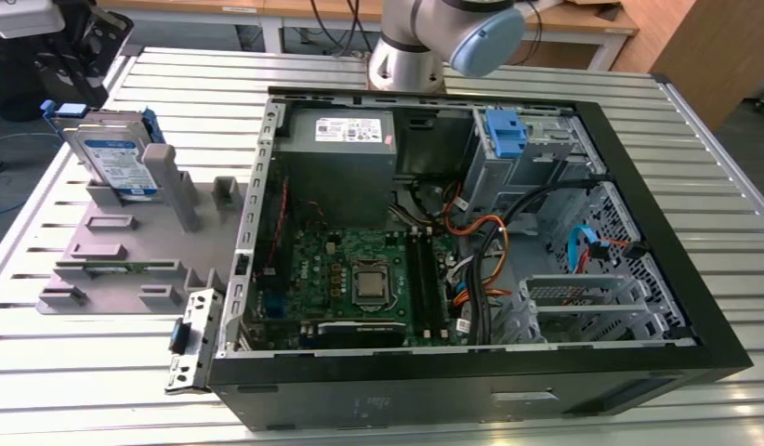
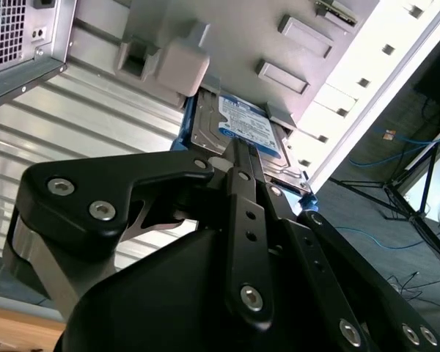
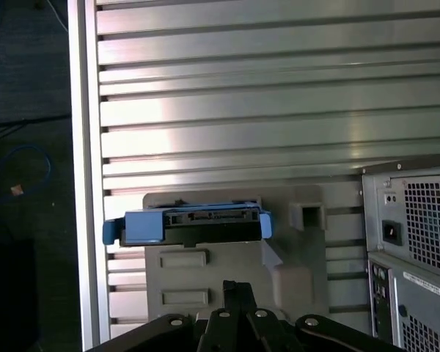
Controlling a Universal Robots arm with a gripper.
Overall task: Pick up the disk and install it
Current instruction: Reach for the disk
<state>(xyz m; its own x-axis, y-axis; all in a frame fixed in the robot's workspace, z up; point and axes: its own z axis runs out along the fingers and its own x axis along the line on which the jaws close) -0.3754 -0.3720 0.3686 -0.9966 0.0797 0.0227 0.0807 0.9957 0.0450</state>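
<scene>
We find the disk [image 1: 118, 153] standing on edge in a grey holder [image 1: 122, 251], leaning a little. Its white-and-blue label is in plain sight and its blue carrier frame shows along its sides. It sits outside the computer case [image 1: 481, 381], not yet installed. The holder lies flat on the slatted metal table [image 1: 704, 130], close to the table's edge on the exterior view's left. The disk takes the end of the holder nearest the table's far corner on that side.

In the first wrist view we look onto the disk's [image 3: 194, 224] blue-framed connector end, seated in the holder [image 3: 279, 257] near the table's [image 3: 279, 110] edge. In the second wrist view the disk's [image 2: 246, 128] labelled face shows past the black linkage, with the holder [image 2: 227, 37] and the table's slats [image 2: 81, 132] around it.

In both wrist views the gripper [image 3: 235, 284] [image 2: 237, 144] has its fingers drawn together with nothing between them. Its tips point toward the disk, and in the first wrist view a strip of bare holder separates them from it.

The open case fills the middle of the table, just beside the holder; its vented rear shows in both wrist views [image 3: 418, 235] [image 2: 7, 29]. Inside we make out:
- a grey power supply [image 1: 338, 130] against the far wall,
- an upright blue latch [image 1: 507, 130] toward the far corner on the exterior view's right,
- a green motherboard [image 1: 357, 269],
- orange and black cables [image 1: 475, 228].

The arm [image 1: 414, 42] rises from the table's far edge, behind the case.
</scene>
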